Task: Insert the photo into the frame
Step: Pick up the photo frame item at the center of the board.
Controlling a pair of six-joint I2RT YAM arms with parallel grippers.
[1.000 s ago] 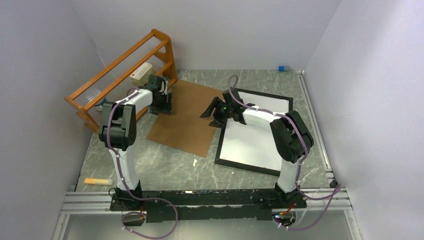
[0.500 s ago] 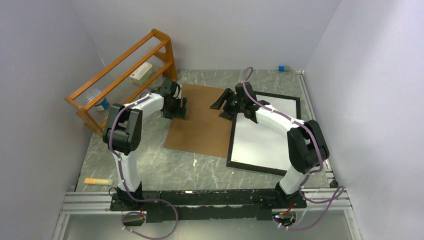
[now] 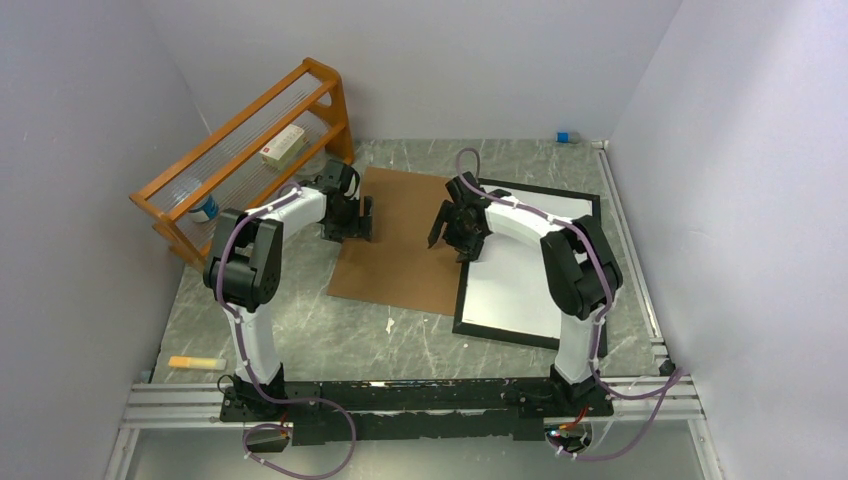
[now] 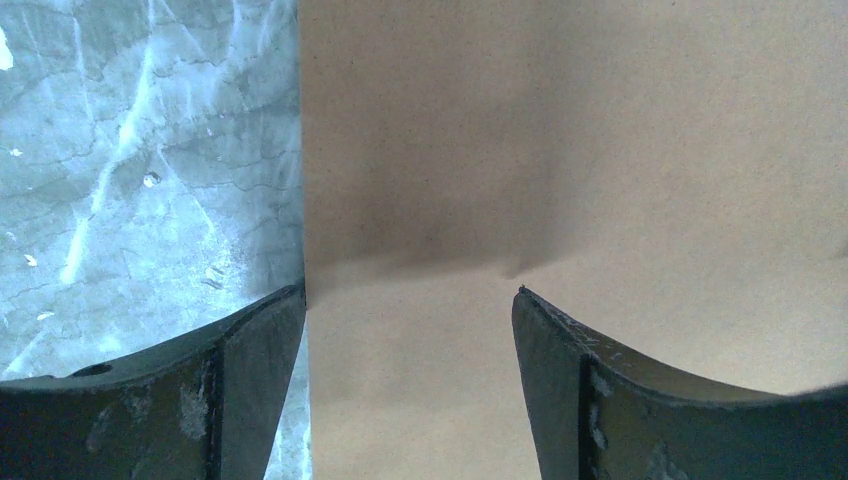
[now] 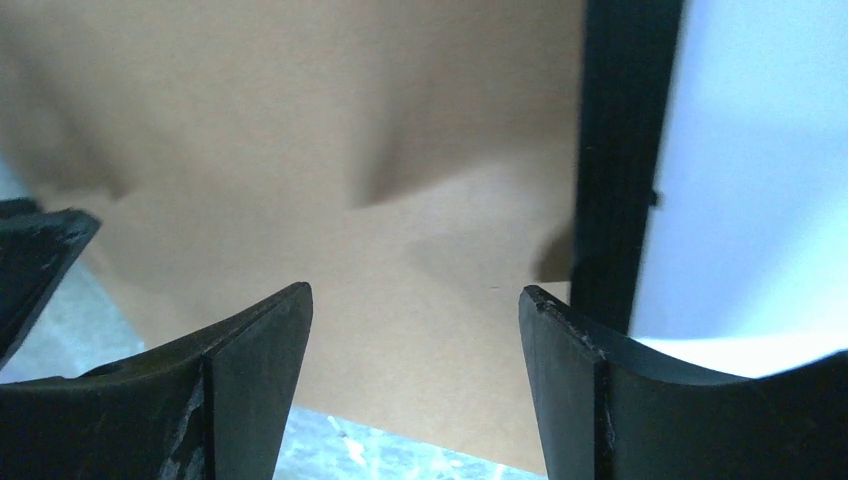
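Your bench (image 3: 300, 330) carries the whole job, and most of it looks done. The frame (image 3: 500, 333) lies flat on the right side. A white sheet fills its opening from border to border. I judge this sheet to be the photo (image 3: 510, 285), lying face down with its plain back up. No printed side shows, so you cannot confirm that from here. If it is the photo, the placing step is finished and it sits square inside the black border.

The brown backing board (image 3: 400, 250) lies flat on the bench just left of the frame, outside it. Its right edge runs along the frame's left border. Whether it touches, overlaps or tucks under there, I cannot tell. Laying this board over the sheet looks like the only thing left to do.

Your left tool (image 4: 410, 292) is low over the board's far-left edge. Its jaws are spread wide across that edge and grip nothing. Your right tool (image 5: 415, 290) hangs over the board's right side, just beside the frame's left border. It is also spread wide and empty.
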